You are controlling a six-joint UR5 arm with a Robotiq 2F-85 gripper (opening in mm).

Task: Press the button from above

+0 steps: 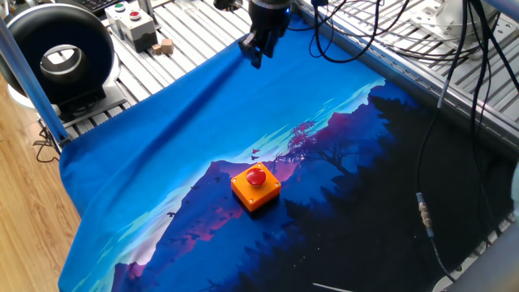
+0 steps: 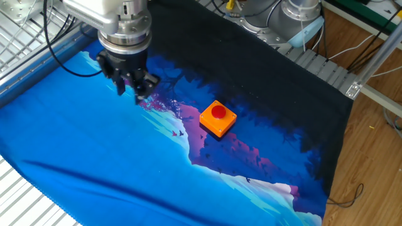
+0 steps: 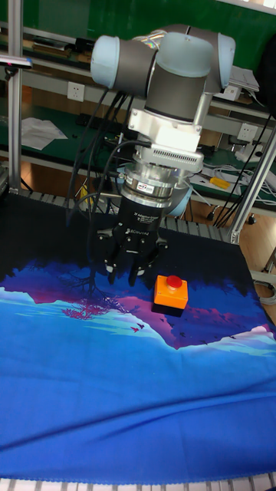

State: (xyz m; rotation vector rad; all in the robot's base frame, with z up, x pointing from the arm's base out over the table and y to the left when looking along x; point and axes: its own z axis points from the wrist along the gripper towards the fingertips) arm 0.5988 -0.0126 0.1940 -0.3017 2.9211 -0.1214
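- Button [image 1: 256, 175], red and domed, sits on top of a small square orange box [image 1: 256, 190] that rests on the blue and purple landscape cloth [image 1: 162, 146] spread over the bench.
- In one fixed view the box lies near the middle of the cloth, where the purple hills of the print meet the lighter blue.
- The claw [image 2: 130, 88] hangs above the cloth, well apart from the button and touching nothing.
- In the other fixed view the claw is to the left of the box; in the tall fixed view it hangs just left of the box [image 3: 169, 296], fingers pointing down.
- In the tall fixed view the dark fingers [image 3: 112, 271] are closing, and the claw grips nothing.
- In one fixed view the claw [image 1: 258, 50] is at the far edge of the cloth, with black cables [image 1: 340, 40] hanging beside it.
- A grey box with a green and a red button [image 1: 130, 23] stands on the slatted metal surface at far left, past the cloth, near a black ring-shaped unit [image 1: 58, 57].
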